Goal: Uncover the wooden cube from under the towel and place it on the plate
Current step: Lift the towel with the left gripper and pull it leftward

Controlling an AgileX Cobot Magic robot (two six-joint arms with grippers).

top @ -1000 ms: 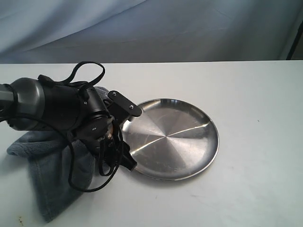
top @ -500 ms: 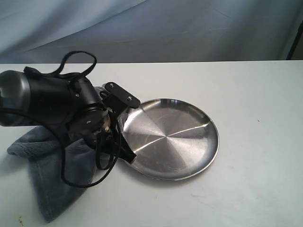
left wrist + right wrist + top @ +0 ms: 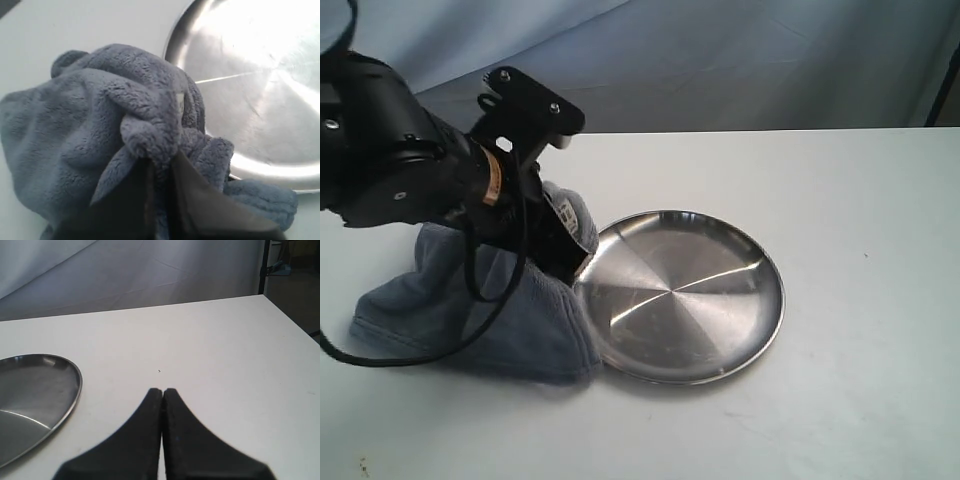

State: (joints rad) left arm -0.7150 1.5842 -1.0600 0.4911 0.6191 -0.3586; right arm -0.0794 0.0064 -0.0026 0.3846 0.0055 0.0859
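Observation:
The dark grey towel (image 3: 470, 310) hangs in a bunched peak just left of the plate (image 3: 690, 295), its lower part still resting on the table. My left gripper (image 3: 570, 262) is shut on a fold of the towel (image 3: 75, 130), pinched between the two dark fingers (image 3: 200, 200), and holds it up beside the plate's rim (image 3: 172, 45). The wooden cube is hidden. The steel plate is bare. My right gripper (image 3: 162, 390) is shut on nothing above the white table, with the plate's edge (image 3: 75, 385) off to one side; the exterior view does not show it.
The white table (image 3: 840, 200) stretches to the right of the plate. A blue-grey cloth backdrop (image 3: 720, 60) hangs behind the table's far edge. The left arm's black body and cables (image 3: 390, 160) loom over the towel.
The left gripper has shut on the towel and risen almost straight up, drawing the cloth into a peak; the towel's long near tail has been pulled in. The plate has not moved.

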